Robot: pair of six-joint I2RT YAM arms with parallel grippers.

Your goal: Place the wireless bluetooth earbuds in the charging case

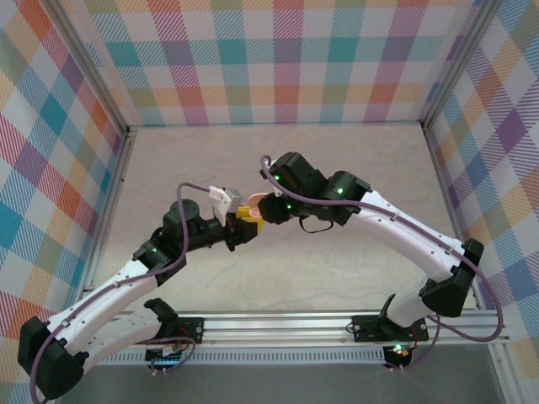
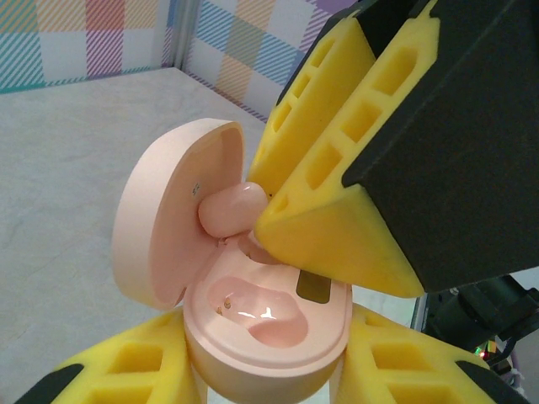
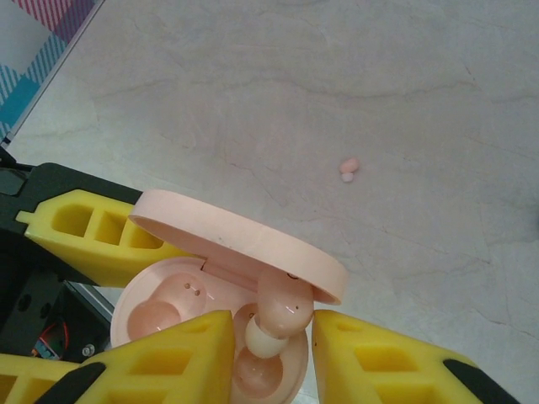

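Observation:
My left gripper (image 2: 269, 366) is shut on the base of the pale pink charging case (image 2: 278, 341), which it holds up with the lid (image 2: 160, 219) swung open. One pink earbud (image 3: 284, 305) stands tilted in the case's right slot and leans on the lid. My right gripper (image 3: 271, 337) straddles that earbud from above. Its jaws stand slightly apart, with a small gap on the left side. The left slot (image 3: 160, 313) holds nothing. A second tiny pink earbud (image 3: 347, 167) lies on the table. From above, both grippers meet at the case (image 1: 253, 208).
The pale marbled table (image 1: 337, 168) is walled by plaid panels on three sides, behind a metal frame (image 1: 126, 135). Both arms reach inward from the near rail (image 1: 278, 324) and meet at mid-table, left of centre.

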